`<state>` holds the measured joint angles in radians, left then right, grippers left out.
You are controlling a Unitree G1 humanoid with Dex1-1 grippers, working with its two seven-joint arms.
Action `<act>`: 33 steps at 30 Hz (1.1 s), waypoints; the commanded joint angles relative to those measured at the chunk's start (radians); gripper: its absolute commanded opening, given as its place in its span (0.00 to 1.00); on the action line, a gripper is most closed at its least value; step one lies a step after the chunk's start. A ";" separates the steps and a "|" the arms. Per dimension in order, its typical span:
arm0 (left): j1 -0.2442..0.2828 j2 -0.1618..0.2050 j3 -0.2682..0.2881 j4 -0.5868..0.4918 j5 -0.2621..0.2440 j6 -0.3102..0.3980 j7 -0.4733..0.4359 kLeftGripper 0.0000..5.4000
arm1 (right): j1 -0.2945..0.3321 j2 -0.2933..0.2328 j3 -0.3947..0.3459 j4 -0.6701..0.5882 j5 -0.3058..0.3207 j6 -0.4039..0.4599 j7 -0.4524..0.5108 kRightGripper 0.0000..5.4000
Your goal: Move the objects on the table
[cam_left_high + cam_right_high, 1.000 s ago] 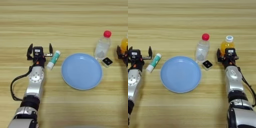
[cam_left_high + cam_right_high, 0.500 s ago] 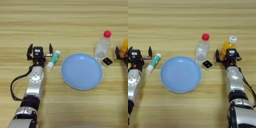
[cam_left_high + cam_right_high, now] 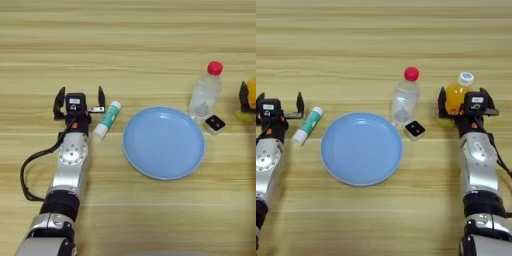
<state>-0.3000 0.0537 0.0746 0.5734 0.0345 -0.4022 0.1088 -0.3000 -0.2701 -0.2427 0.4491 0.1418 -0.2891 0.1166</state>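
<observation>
Wooden table [image 3: 125,45], plank grain running across, fills both views. Left eye view: the left gripper [image 3: 80,97] hovers above the wood with its two black fingers [image 3: 101,95] spread wide and nothing between them; a white-and-green tube [image 3: 107,120] lies tilted just outside the finger nearer the centre, close to it but apparently not touching. Beyond the tube sits a blue plate [image 3: 132,150], bare. The clear bottle [image 3: 205,92], red-capped and upright, stands at the plate's far right rim, well apart from these fingers, with a small black-and-white block [image 3: 215,124] just in front of it. At the right edge only a sliver of orange and a dark finger show. Right eye view: the right gripper [image 3: 465,103] sits at the juice bottle [image 3: 456,95], one finger [image 3: 441,101] on the bottle's inner side and the gripper body on its outer side, so the bottle stands between the fingers; they are open wide and do not press on it. The bottle appears upright on the wood, white cap showing above the gripper. The clear bottle stands near the inner finger, apart from it. Judged progress: partway. The right gripper has opened and is lifting away from the juice bottle, letting it go; the clear bottle looks untouched, and remains to be moved.
</observation>
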 commanded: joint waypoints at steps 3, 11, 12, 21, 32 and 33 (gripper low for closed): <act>-0.016 0.001 0.001 0.014 0.007 -0.008 0.007 1.00 | 0.038 0.005 0.002 -0.148 0.023 0.079 0.007 1.00; -0.022 0.001 0.001 0.023 0.008 -0.010 0.009 1.00 | 0.055 -0.004 -0.009 -0.265 0.025 0.069 0.010 1.00; -0.022 0.000 0.001 0.024 0.008 -0.011 0.009 1.00 | 0.059 -0.004 -0.010 -0.286 0.025 0.057 0.011 1.00; -0.027 0.000 0.000 0.033 0.008 -0.014 0.011 1.00 | 0.096 0.023 0.061 -0.446 0.026 -0.009 0.074 1.00; -0.033 -0.001 -0.001 0.045 0.007 -0.018 0.010 1.00 | 0.081 0.055 0.207 -0.443 -0.031 0.039 0.140 1.00; -0.033 -0.001 -0.001 0.045 0.007 -0.019 0.009 1.00 | 0.079 0.054 0.211 -0.440 -0.030 0.044 0.144 1.00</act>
<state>-0.3218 0.0531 0.0741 0.6051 0.0349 -0.4097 0.1150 -0.2060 -0.2163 -0.0397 0.0001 0.1188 -0.2668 0.2496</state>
